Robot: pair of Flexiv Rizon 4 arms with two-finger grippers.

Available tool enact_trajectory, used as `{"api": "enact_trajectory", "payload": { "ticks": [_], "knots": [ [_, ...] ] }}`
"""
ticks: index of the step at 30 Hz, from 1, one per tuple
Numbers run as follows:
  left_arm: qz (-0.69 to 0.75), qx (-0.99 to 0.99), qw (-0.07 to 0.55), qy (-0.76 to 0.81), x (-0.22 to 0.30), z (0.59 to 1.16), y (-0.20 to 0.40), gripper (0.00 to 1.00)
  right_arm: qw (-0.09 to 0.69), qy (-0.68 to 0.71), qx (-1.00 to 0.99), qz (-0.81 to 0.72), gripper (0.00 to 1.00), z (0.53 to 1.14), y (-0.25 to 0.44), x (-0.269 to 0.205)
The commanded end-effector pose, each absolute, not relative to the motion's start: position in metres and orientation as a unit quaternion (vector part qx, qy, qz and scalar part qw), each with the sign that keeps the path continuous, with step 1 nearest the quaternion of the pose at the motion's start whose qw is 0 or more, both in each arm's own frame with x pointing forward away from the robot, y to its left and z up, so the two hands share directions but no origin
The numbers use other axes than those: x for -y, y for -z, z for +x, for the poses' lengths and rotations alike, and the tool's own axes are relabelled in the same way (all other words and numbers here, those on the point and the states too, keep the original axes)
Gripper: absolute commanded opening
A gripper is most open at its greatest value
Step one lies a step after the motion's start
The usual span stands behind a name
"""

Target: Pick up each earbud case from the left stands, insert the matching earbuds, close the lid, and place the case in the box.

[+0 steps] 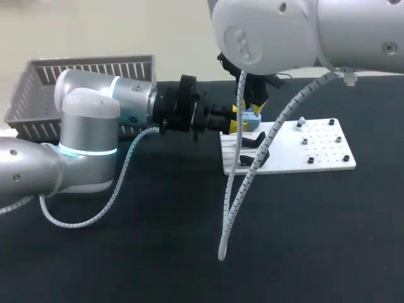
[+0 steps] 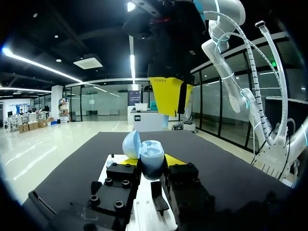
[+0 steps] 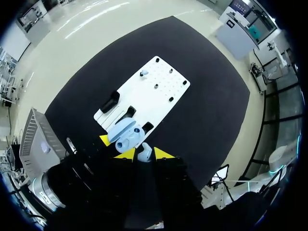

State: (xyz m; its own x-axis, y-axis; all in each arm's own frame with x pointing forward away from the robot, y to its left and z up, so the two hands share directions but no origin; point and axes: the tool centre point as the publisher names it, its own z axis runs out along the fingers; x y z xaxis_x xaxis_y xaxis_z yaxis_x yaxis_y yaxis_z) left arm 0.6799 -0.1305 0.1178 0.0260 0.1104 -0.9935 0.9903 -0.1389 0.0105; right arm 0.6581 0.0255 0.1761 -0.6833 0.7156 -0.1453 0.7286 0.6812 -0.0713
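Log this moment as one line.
left gripper: shut on earbud case | right gripper: shut on earbud, over case | lid: open

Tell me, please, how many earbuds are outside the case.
2: one in the right gripper above the case, another earbud on the white board. More may hide in the case.

We list a black table point(image 1: 189, 252) bearing a white board point(image 1: 290, 151) dotted with small black pegs point(image 1: 338, 139), and a grey basket point(image 1: 38, 88) with slatted walls. We record a pale blue case point(image 2: 153, 166) and a paler, blue-white earbud point(image 3: 144, 154); the left gripper point(image 2: 150, 162) and right gripper point(image 3: 143, 154) are black with bright yellow tips. We note a silver-grey left arm point(image 1: 88, 120) with a glowing cyan ring point(image 1: 88, 151), a silver-grey right arm point(image 1: 328, 31), and white spiral-ribbed cables point(image 1: 225, 230).
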Motion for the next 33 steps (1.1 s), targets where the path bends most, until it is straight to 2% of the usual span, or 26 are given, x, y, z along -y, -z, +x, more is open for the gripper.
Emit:
{"api": "enact_trajectory", "payload": {
  "ticks": [1, 33],
  "knots": [
    [0.566, -0.487, 0.439, 0.5, 0.131, 0.681, -0.117, 0.0, 0.05, 0.06, -0.916, 0.394, 0.0, 0.662, -0.172, -0.023],
    [0.566, -0.487, 0.439, 0.5, 0.131, 0.681, -0.117, 0.0, 0.034, 0.053, -0.919, 0.389, 0.0, 0.677, -0.158, -0.02]
  ]
}}
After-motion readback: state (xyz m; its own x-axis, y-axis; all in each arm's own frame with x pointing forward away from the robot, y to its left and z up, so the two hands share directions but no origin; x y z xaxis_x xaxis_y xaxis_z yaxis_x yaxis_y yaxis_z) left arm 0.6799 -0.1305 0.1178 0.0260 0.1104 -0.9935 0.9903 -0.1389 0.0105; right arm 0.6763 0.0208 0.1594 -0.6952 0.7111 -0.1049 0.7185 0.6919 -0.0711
